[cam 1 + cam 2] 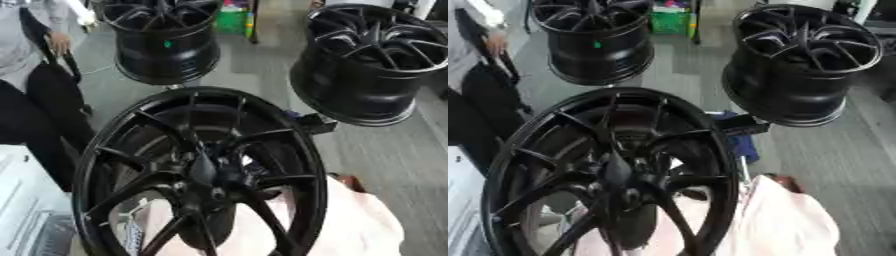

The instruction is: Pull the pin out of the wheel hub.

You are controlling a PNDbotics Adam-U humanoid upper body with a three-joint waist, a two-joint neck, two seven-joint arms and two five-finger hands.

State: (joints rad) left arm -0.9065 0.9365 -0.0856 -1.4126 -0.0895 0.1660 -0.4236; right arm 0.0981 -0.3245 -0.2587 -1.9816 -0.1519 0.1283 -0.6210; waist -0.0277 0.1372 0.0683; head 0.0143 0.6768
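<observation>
Your near wheel hub (199,172) fills the view; the pin cannot be made out, and neither hand shows, so finger state is unknowable.

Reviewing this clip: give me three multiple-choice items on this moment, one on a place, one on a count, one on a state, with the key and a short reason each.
1. Where is the largest black spoked wheel hub?
A. Near the camera, in the lower middle of the view
B. At the far left edge
C. At the top right corner

2. How many black wheel hubs show?
A. One
B. Three
C. Five

3. How do the two far hubs stand?
A. Flat on the floor, spokes up
B. Stacked on each other
C. Tipped so that their open spoked faces tilt up toward the camera

Key:
1 A: the near black spoked wheel hub fills the lower middle of the view.
2 B: besides it, a far left black hub and a far right black hub show.
3 C: both show their barrels below and their spoked faces tilted upward, and they stand apart.

No robot hand shows in either view.
</observation>
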